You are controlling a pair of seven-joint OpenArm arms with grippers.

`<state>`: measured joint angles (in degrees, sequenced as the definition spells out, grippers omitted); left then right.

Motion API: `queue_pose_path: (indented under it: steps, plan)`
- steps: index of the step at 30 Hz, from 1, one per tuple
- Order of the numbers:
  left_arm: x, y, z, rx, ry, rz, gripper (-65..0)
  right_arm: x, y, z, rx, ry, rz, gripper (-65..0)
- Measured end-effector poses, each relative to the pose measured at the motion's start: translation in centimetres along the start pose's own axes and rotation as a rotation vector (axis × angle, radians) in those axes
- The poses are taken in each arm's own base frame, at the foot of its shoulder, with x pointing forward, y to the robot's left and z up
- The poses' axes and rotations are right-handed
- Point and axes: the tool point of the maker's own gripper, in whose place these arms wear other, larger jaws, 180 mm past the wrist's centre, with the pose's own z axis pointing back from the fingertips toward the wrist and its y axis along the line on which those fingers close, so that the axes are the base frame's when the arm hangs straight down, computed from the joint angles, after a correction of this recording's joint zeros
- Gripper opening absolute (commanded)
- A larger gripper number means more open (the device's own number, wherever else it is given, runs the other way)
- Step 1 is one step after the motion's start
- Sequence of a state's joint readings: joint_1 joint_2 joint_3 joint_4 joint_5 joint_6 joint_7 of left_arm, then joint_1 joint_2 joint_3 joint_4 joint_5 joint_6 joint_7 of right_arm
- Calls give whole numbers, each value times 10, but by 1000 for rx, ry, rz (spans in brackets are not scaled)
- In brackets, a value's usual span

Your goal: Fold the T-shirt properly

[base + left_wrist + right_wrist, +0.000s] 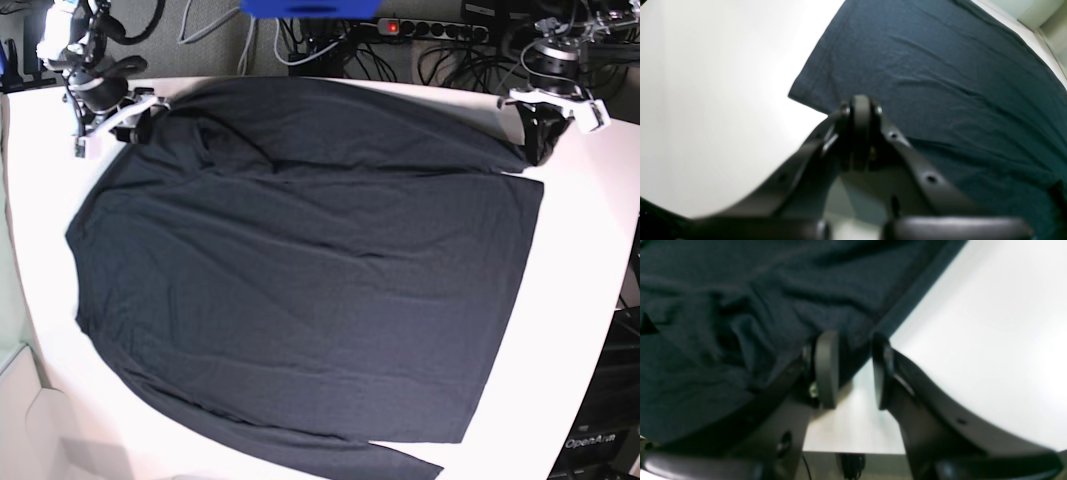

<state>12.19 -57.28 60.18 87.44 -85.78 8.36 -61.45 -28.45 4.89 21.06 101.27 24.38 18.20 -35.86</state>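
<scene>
The dark navy T-shirt lies spread flat over most of the white table, with light wrinkles. My left gripper hangs at the shirt's far right corner. In the left wrist view the left gripper has its fingers pressed together over the shirt's hem edge, and no cloth shows between them. My right gripper is at the shirt's far left corner. In the right wrist view the right gripper is open, with its fingers either side of the rumpled shirt's edge.
A power strip and tangled cables run behind the table's far edge, beside a blue object. A dark arm base stands off the table's right front. Bare table shows in the wrist views.
</scene>
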Motion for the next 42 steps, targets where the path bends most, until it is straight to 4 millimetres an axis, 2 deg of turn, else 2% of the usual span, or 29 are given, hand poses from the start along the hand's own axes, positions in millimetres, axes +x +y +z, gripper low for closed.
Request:
queue_pose_path:
  steps: [3,14,16,20,26,33,42]
  plan:
    - [0,0,0,0,0,-1,-650,-9,-3,-3,-3,25,-14,-460]
    - [0,0,0,0,-2,0,-650,-8,0,-8,6,18,-19,-465]
    - [0,0,0,0,-2,0,-650,-9,5,-9,19,17,-15,-501]
    - [0,0,0,0,-2,1,-650,-12,14,-12,45,30,-3,-650]
    - [1,-2,-1,-3,-5,5,-650,-10,10,-11,41,39,20,-650]
    - [14,-8,-14,-21,-46,7,-650,17,1,-14,27,-1,68,-650]
    - [29,-20,-28,-51,-93,24,-650,59,10,-12,38,-31,135,-650]
